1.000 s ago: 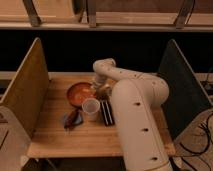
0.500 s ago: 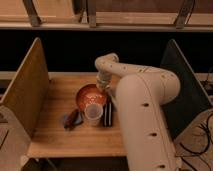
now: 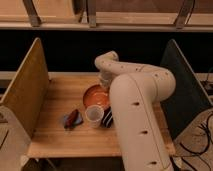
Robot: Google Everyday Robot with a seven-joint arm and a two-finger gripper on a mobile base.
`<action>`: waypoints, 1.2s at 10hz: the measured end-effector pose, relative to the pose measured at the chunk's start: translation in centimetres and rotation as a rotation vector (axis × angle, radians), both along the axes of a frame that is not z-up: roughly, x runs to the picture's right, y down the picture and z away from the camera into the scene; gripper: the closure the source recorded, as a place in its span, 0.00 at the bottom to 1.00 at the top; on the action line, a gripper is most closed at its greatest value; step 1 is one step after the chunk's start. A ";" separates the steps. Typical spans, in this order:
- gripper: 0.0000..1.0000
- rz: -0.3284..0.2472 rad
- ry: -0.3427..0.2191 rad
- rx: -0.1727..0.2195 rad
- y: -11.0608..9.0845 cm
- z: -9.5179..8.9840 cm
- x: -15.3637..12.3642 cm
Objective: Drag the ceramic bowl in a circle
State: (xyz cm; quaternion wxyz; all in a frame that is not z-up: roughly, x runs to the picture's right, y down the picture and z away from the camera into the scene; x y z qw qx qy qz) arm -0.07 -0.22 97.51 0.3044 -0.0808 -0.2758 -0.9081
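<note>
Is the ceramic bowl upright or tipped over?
Upright: the ceramic bowl rests on the wooden table, its inside facing up. The gripper is shut on its far rim.

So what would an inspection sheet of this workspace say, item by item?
Surface: wooden table, side panels standing upright.
Job's things: ceramic bowl, orange-red, mid-table.
Clutter: white cup in front of the bowl; blue-and-red item picture-left of the cup; dark striped item on the cup's other side.
Hand: hand shut, at the bowl's far rim.
Cables: cables on the floor, picture-right.
Surroundings: dark backdrop.
</note>
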 end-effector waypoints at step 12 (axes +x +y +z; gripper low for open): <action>1.00 -0.003 -0.090 -0.047 0.6 -2.0 -2.4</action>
